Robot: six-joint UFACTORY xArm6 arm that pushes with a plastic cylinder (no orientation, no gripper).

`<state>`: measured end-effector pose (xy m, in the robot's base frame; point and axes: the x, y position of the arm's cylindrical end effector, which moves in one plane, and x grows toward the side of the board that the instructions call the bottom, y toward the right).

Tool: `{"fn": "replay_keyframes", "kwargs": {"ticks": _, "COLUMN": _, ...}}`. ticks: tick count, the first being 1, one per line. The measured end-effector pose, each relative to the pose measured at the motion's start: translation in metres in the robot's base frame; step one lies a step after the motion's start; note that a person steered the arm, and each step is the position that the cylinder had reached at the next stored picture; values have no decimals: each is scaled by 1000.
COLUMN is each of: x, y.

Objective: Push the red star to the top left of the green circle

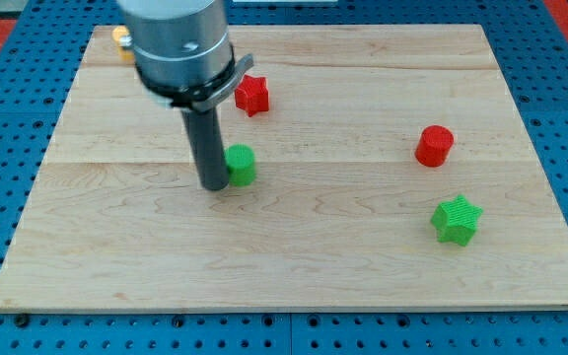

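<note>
The red star (251,95) lies on the wooden board (294,247) near the view's top, left of centre. The green circle (242,165) sits below it, slightly to the left. My tip (213,185) rests on the board right against the green circle's left side, partly hiding it. The red star is above and slightly right of both the green circle and my tip, a short gap away from the rod.
A red circle (434,146) sits at the view's right. A green star (457,219) lies below it. A yellow block (123,41) peeks out at the top left, mostly hidden behind the arm's grey body (179,44).
</note>
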<state>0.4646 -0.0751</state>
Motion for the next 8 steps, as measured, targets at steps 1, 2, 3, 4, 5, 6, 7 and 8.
{"fn": "replay_keyframes", "kwargs": {"ticks": 1, "x": -23, "y": 1}}
{"fn": "replay_keyframes", "kwargs": {"ticks": 2, "x": -88, "y": -69}}
{"fn": "replay_keyframes", "kwargs": {"ticks": 3, "x": -127, "y": -48}}
{"fn": "replay_keyframes", "kwargs": {"ticks": 4, "x": -144, "y": 27}}
{"fn": "replay_keyframes", "kwargs": {"ticks": 5, "x": -172, "y": 57}}
{"fn": "replay_keyframes", "kwargs": {"ticks": 6, "x": -137, "y": 67}}
{"fn": "replay_keyframes", "kwargs": {"ticks": 7, "x": -130, "y": 54}}
{"fn": "replay_keyframes", "kwargs": {"ticks": 8, "x": -122, "y": 119}}
